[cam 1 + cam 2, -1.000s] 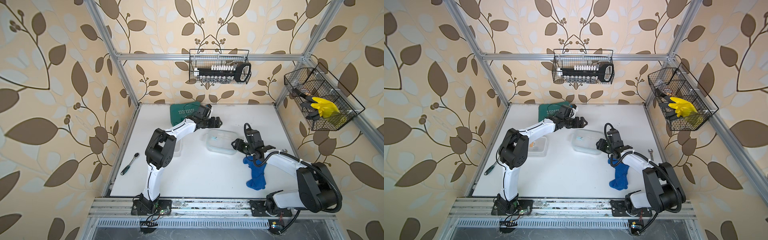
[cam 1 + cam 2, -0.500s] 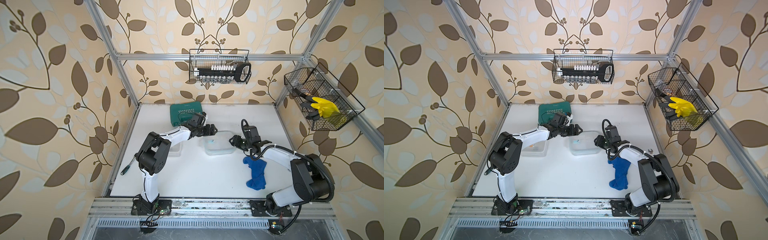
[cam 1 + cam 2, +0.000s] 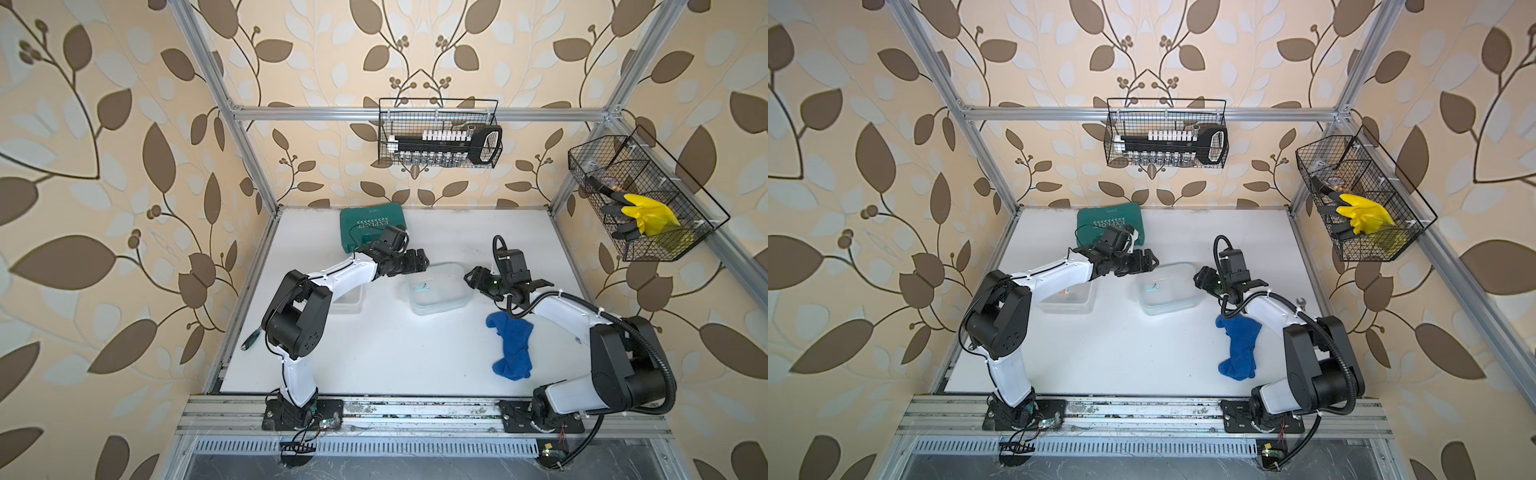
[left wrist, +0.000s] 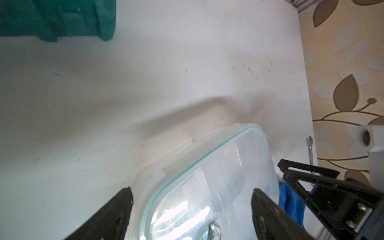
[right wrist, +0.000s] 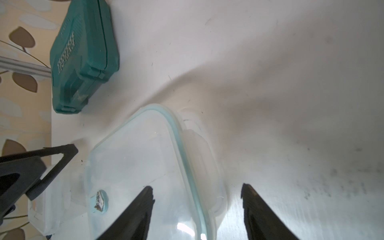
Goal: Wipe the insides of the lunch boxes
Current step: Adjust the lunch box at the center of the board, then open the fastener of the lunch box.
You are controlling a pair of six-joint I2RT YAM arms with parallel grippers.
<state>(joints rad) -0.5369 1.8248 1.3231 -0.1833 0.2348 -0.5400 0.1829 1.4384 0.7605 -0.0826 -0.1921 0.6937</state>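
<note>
The lidded lunch box [image 3: 436, 291] has turned a little between the arms over the last second. In both top views it sits mid-table, with the left gripper [image 3: 419, 264] at its 11 o'clock and the right gripper [image 3: 471, 276] at 3. The second lunch box [image 3: 1067, 301] is at 9 and the blue cloth [image 3: 513, 349] at 4. The teal case [image 3: 365, 222] reads EXPLOIT, upside down.

Left wrist view: jaws spread wide over a corner of the box. Right wrist view: jaws apart, straddling the box's edge, not pinching.

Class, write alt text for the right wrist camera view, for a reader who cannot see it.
The right gripper hangs open over one edge of a clear, green-rimmed lunch box, lid on, on the white table. A teal case lies beyond the box, near the wallpapered wall.
</note>
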